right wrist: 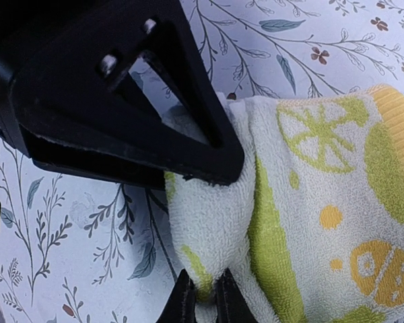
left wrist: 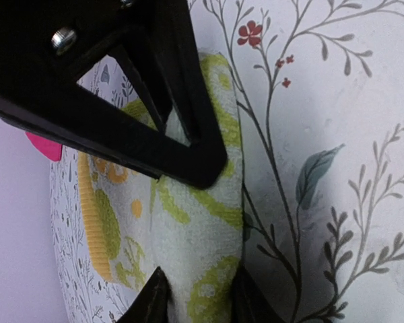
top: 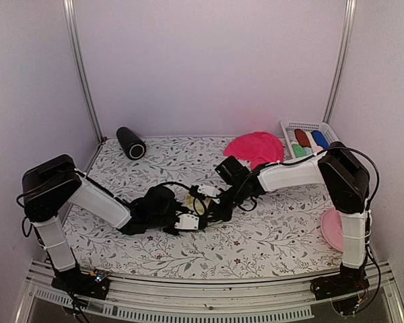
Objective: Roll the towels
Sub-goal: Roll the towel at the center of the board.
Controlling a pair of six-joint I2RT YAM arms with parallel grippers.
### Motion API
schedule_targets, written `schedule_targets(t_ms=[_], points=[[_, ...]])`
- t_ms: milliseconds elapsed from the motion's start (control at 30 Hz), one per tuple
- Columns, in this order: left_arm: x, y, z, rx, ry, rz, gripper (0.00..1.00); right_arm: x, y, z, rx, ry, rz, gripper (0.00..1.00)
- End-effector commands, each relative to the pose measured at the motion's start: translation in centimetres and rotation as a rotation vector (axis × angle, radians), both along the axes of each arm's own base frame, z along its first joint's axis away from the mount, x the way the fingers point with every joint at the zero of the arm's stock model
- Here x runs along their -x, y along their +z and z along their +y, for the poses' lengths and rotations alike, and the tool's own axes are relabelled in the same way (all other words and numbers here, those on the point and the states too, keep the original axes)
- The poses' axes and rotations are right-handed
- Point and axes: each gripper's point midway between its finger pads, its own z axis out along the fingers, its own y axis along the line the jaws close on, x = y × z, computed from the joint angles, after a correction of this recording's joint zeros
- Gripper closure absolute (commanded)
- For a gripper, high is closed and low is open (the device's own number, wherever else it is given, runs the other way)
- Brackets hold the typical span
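Right pincer (right wrist: 212, 232) and left pincer (left wrist: 198, 232) pinch bunched terry towel (right wrist: 310, 202)

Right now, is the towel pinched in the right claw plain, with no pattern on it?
No, the towel in the right claw is printed with green citrus slices and orange shapes on a pale ground.
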Motion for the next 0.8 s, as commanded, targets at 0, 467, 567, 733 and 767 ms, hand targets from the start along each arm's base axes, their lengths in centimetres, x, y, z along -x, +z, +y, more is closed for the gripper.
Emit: schedule_targets(t_ms=[0,467,567,733,767], points=[[0.6,-2.1,0.2,-0.075,0.011,0.097,0.76,0.8,-1.4,-0.8,0.047,0.008,0.051,0.93],[3.1,-2.2,0.4,-0.130,0.024,0.544,0.90,-0.8,4.6,-2.3,-0.049,-0.106,-0.152,0.51],[3.1,-2.0,0.5,-0.123,0.037,0.629,0.90,-0.7,6.0,-4.1,-0.083,-0.175,-0.219,0.45],[2.9,-1.6,0.4,-0.097,0.064,0.797,0.89,-0.7,7.9,-6.5,-0.154,-0.274,-0.329,0.42],[2.8,-1.4,0.4,-0.095,0.065,0.817,0.88,-0.4,8.3,-6.8,-0.173,-0.280,-0.345,0.42]])
